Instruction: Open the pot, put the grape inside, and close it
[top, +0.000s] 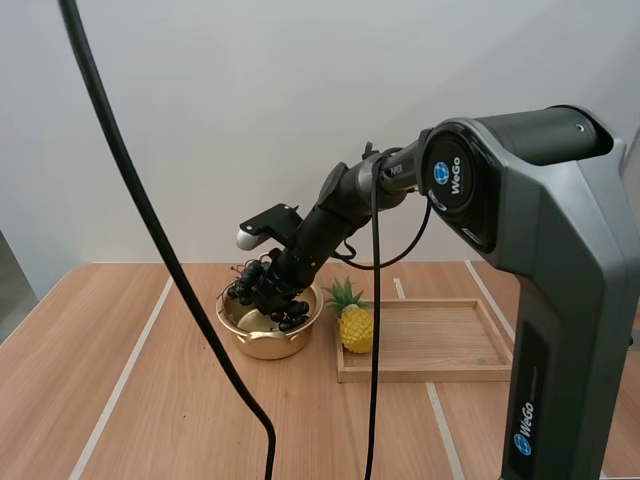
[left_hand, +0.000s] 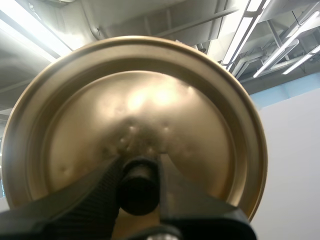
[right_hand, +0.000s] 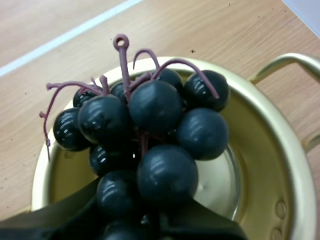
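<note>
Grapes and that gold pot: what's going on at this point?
The right claw grips the bunch of grapes and holds it over the mouth of the open pot on the table, not yet released. The left claw pinches the lid by its black knob, holding it up in the air. A toy pineapple stands by the wooden tray, on the pot's side.

The bunch of grapes (right_hand: 155, 145) covers the right gripper's (right_hand: 137, 222) fingertips and much of the pot's (right_hand: 260, 165) floor beneath. 1 pot handle (right_hand: 282, 62), beyond the gripper, is cut off by the edge. The lid's (left_hand: 150, 110) rim nearest the left gripper (left_hand: 140, 170) sits behind its 2 fingers (the knob's (left_hand: 137, 192) sides too).
</note>
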